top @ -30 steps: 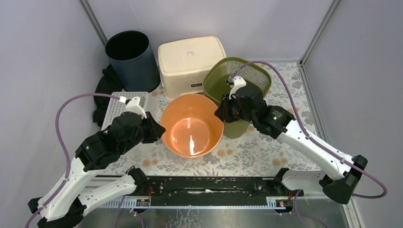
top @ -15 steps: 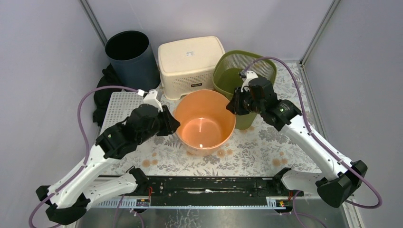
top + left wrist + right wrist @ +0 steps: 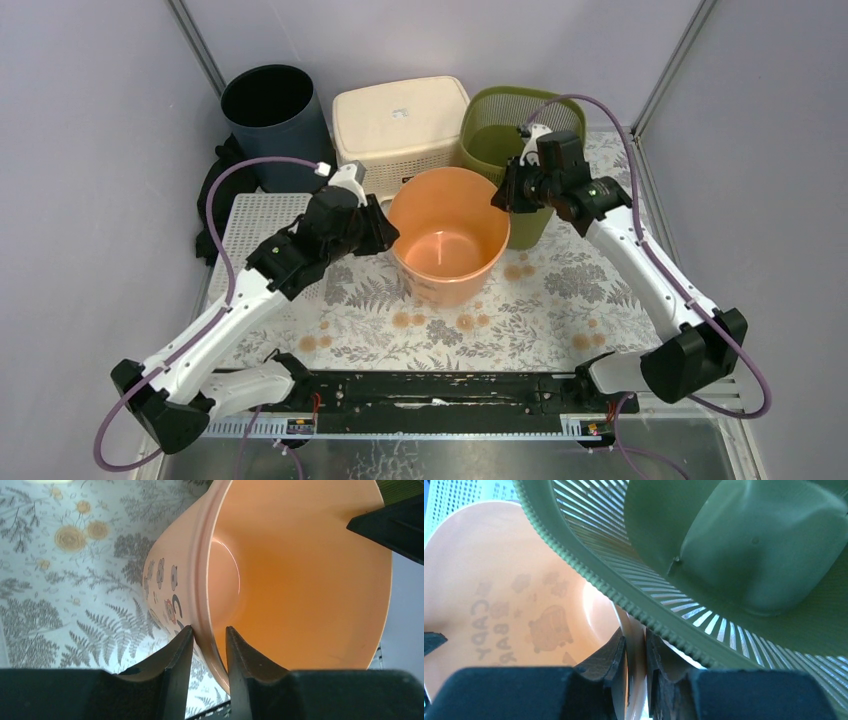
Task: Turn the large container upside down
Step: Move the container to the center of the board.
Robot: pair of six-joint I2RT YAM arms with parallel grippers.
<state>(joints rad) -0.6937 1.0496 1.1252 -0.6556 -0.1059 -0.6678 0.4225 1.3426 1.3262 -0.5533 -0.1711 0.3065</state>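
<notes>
- Between the two hands is the orange tub (image 3: pixel 445 235), mouth up
- The left hand (image 3: pixel 206 630) pinches its left rim, the right hand (image 3: pixel 635 635) its right rim, the right closed tight on it, the left slightly open around it

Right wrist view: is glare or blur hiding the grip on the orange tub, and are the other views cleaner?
Right wrist: the rim of the orange tub blows out white at the grip, the green basket is in focus; left wrist: a bright arc of glare inside the tub, the foreground nearly black; top external: evenly lit, only a soft sheen on the tub floor.
</notes>
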